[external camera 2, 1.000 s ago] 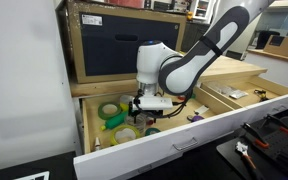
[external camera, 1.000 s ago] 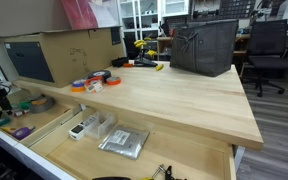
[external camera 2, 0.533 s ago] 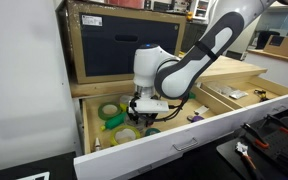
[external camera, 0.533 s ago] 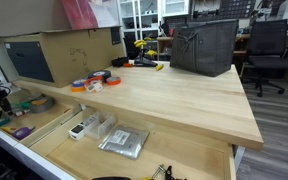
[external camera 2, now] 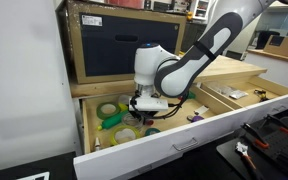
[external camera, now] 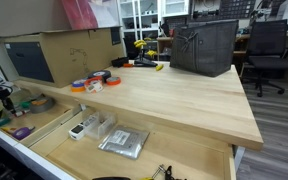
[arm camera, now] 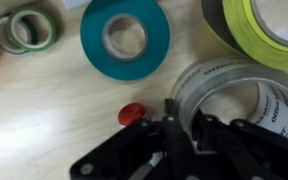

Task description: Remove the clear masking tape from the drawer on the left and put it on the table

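Note:
In the wrist view the clear masking tape (arm camera: 246,80) lies flat on the drawer's wood floor (arm camera: 44,110), a translucent whitish ring. My gripper (arm camera: 184,124) is shut on the near wall of that ring, one finger (arm camera: 171,118) outside it and the other inside. In an exterior view the gripper (external camera 2: 142,106) reaches down into the narrow drawer (external camera 2: 184,142) with the white front, among the rolls. The table (external camera: 174,95) is the thick light-wood top beside it.
A teal roll (arm camera: 124,38), a yellow-green roll (arm camera: 259,22), small green rolls (arm camera: 24,28) and a red cap (arm camera: 132,113) lie around the gripper. On the table sit orange (external camera: 79,86) and red-and-black (external camera: 100,77) rolls, a cardboard box (external camera: 69,50) and a black bag (external camera: 204,45). A wider drawer (external camera: 134,140) stands open.
The jaws have closed from wide open onto the wall of the clear tape roll. The arm has barely shifted over the drawer.

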`<state>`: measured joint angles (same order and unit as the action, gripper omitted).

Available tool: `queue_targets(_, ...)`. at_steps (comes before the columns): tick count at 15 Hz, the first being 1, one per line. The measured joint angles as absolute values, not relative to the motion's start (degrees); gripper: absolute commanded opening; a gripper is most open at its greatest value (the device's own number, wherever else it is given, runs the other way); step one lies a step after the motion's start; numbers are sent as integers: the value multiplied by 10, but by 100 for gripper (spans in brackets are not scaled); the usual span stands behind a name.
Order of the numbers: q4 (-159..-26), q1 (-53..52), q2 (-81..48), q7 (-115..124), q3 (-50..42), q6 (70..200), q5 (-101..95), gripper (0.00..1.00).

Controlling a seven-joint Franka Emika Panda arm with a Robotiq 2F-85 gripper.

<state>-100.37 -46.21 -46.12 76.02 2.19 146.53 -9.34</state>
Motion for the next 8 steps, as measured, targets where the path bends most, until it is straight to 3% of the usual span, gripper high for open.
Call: queue_targets(8,-1069,-428,-387,689,58,1465,-68,4)
